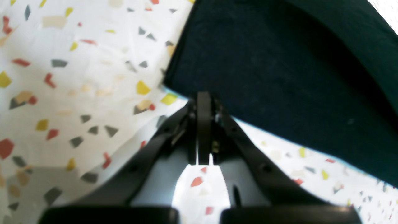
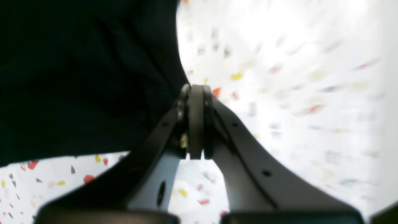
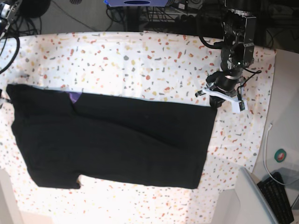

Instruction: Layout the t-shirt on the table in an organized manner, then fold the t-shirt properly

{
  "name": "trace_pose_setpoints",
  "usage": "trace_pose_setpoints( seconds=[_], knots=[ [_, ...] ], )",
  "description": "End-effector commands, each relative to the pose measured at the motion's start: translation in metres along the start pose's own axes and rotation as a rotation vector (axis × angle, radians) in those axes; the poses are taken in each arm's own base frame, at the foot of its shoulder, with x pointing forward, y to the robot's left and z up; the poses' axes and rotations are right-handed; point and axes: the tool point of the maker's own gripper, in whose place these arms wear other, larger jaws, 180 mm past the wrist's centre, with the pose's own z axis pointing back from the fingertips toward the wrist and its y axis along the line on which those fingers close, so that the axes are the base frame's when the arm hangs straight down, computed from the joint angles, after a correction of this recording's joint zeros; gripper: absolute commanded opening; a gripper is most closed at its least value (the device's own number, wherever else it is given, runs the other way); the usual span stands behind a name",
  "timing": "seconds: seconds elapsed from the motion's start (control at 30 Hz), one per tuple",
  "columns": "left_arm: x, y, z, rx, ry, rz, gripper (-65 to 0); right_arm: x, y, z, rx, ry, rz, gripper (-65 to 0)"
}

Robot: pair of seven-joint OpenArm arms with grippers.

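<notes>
The black t-shirt lies spread flat across the speckled table, collar end to the left, with a purple patch showing at its upper edge. My left gripper sits at the shirt's upper right corner. In the left wrist view this left gripper is shut and empty just beside the hem of the t-shirt, which lies flat on the table there. In the right wrist view my right gripper is shut at a corner of the t-shirt, which is raised over the table.
A plain grey-white surface borders the table at the lower right, with a keyboard, a white cable and a small teal disc beyond it. Cables and equipment run along the far edge.
</notes>
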Motion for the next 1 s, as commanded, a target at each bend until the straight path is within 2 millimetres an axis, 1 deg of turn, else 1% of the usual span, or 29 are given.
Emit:
trace_pose_setpoints(
  seconds=[0.0, 0.07, 0.1, 0.2, 0.27, 0.43, 0.47, 0.5, 0.57, 0.63, 0.7, 0.73, 0.8, 0.87, 0.93, 0.97],
  knots=[
    [0.014, -0.002, 0.002, -0.012, -0.048, -0.002, -65.0, 0.01, 0.007, 0.005, 0.011, -0.03, 0.011, -65.0],
    [0.012, -0.002, 0.002, -0.011, -0.045, -0.001, -65.0, 0.009, 0.015, 0.007, 0.021, -0.027, 0.02, -65.0],
    [0.012, -0.003, 0.002, -0.012, -0.044, 0.001, -65.0, 0.007, 0.016, 0.007, 0.022, -0.021, 0.017, -65.0],
    [0.007, -0.001, 0.004, -0.008, -0.034, 0.0, -65.0, -0.008, 0.021, -0.003, 0.041, 0.019, -0.013, -65.0],
    [0.004, 0.001, 0.006, -0.004, -0.03, -0.003, -65.0, -0.014, 0.02, -0.012, 0.05, 0.049, -0.042, -65.0],
    [0.001, 0.001, 0.013, -0.008, -0.028, -0.008, -65.0, -0.02, 0.0, -0.027, 0.036, 0.047, -0.101, -65.0],
    [0.003, 0.004, 0.014, 0.0, -0.033, -0.005, -61.5, -0.022, -0.004, -0.028, 0.032, 0.053, -0.108, -65.0],
    [0.002, 0.012, 0.016, 0.017, -0.033, 0.003, -56.3, -0.022, -0.006, -0.029, 0.031, 0.058, -0.113, -65.0],
    [0.007, 0.023, 0.019, 0.047, -0.049, 0.025, -42.8, -0.023, -0.008, -0.029, 0.029, 0.066, -0.117, -65.0],
    [0.009, 0.027, 0.019, 0.062, -0.059, 0.048, -33.2, -0.019, -0.009, -0.028, 0.026, 0.057, -0.114, -65.0],
    [0.013, 0.032, 0.02, 0.079, -0.074, 0.066, -26.2, -0.01, -0.01, -0.022, 0.02, 0.034, -0.096, -65.0],
    [0.013, 0.034, 0.019, 0.082, -0.075, 0.069, -23.2, -0.006, -0.009, -0.015, 0.015, 0.027, -0.073, -65.0],
    [0.02, 0.031, 0.016, 0.074, -0.089, 0.073, -20.1, 0.0, -0.005, 0.001, 0.004, 0.031, -0.015, -65.0],
    [0.025, 0.028, 0.011, 0.07, -0.096, 0.077, -19.7, 0.002, 0.013, 0.013, 0.014, 0.038, 0.025, -65.0],
    [0.022, 0.026, 0.006, 0.071, -0.09, 0.098, -19.4, 0.007, 0.025, 0.024, 0.017, 0.033, 0.053, -65.0],
    [0.023, 0.023, 0.001, 0.07, -0.093, 0.116, -19.4, 0.007, 0.031, 0.029, 0.021, 0.029, 0.064, -57.2]
  ],
)
